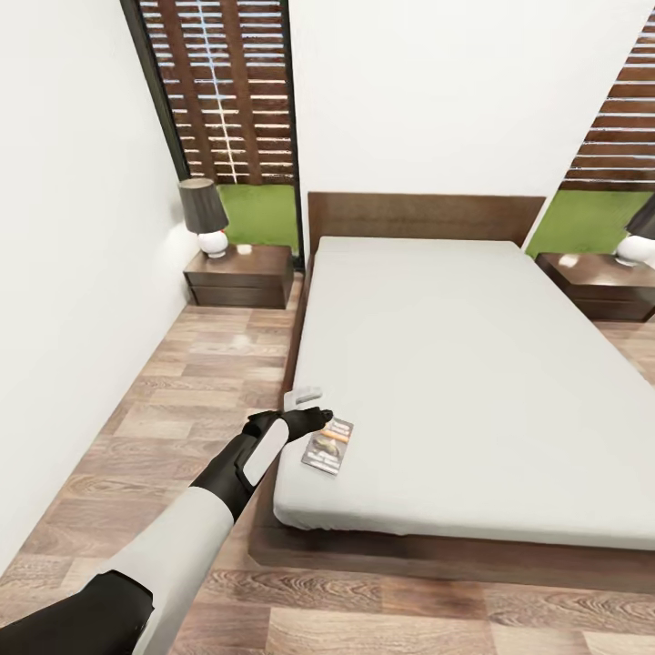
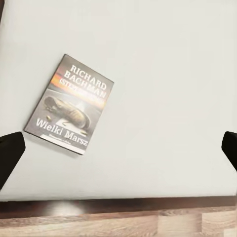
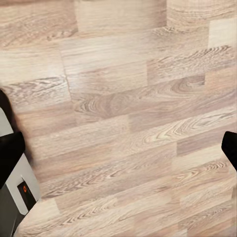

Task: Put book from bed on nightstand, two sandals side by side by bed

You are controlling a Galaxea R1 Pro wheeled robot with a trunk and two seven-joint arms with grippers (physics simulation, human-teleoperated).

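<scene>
The book lies flat on the bed's grey mattress, close to its front left corner. In the left wrist view the book shows a dark cover with an orange band and white lettering. My left gripper hovers over the mattress edge just beside the book. Its fingertips stand wide apart, so it is open and holds nothing. In the right wrist view my right gripper is open and empty over bare wood floor. The sandals are out of view.
A dark nightstand with a black-shaded lamp stands left of the headboard. A second nightstand stands at the right. A strip of wood floor runs between the left wall and the bed frame.
</scene>
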